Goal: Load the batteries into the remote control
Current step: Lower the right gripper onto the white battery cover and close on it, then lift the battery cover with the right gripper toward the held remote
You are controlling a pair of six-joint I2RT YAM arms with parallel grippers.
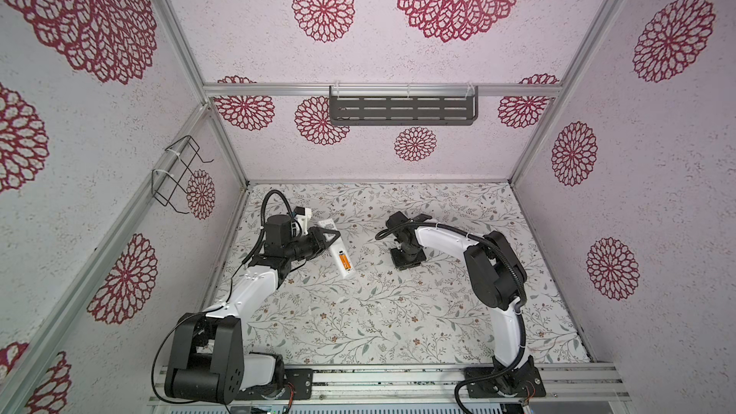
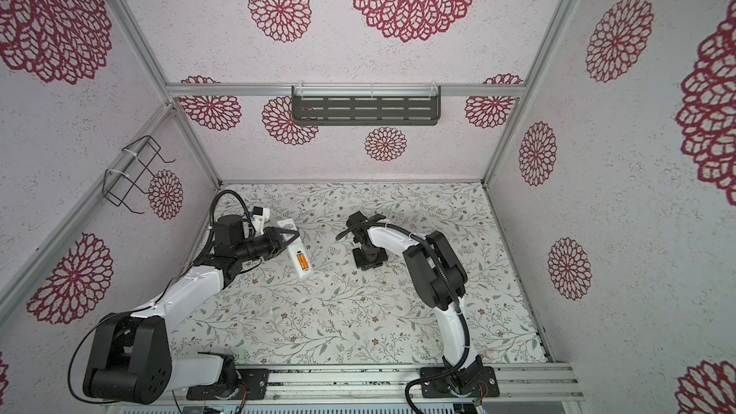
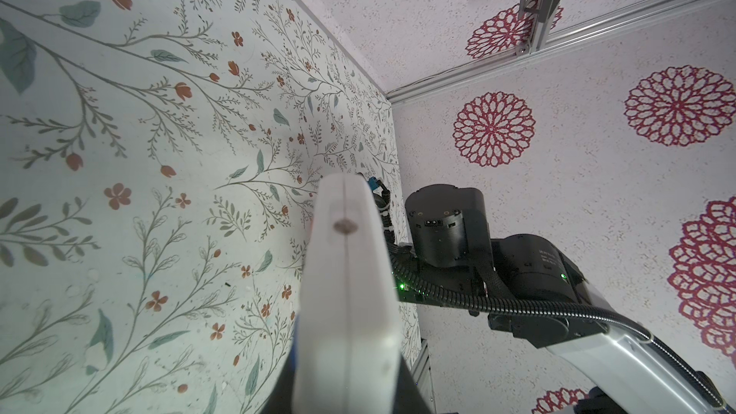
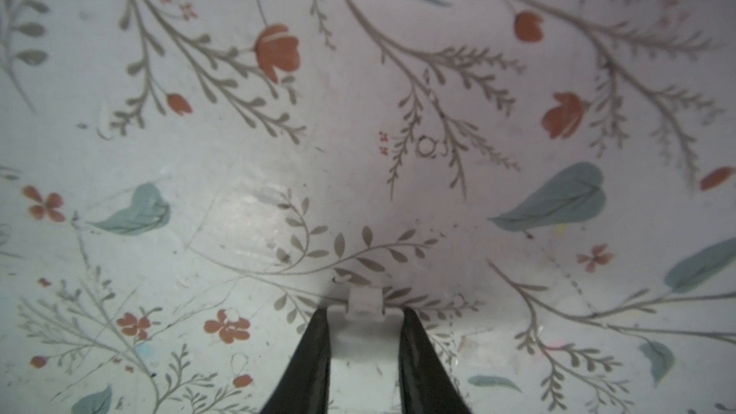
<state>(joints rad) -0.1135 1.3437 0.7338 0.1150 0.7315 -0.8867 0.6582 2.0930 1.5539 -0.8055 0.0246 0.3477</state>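
No legible text; remote control (image 1: pixel 338 252) label (image 1: pixel 327 225) unreadable.

Both top views overlook the whole table (image 1: pixel 358 332); wrist views sit close.

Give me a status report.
Left hand shut on remote, batteries in. Right hand straddles white cover on table. Nothing blocking.

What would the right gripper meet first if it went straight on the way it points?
The right gripper points down at the table. First comes the small white plastic cover lying between its fingertips, with the table just beneath. Depth is unclear.
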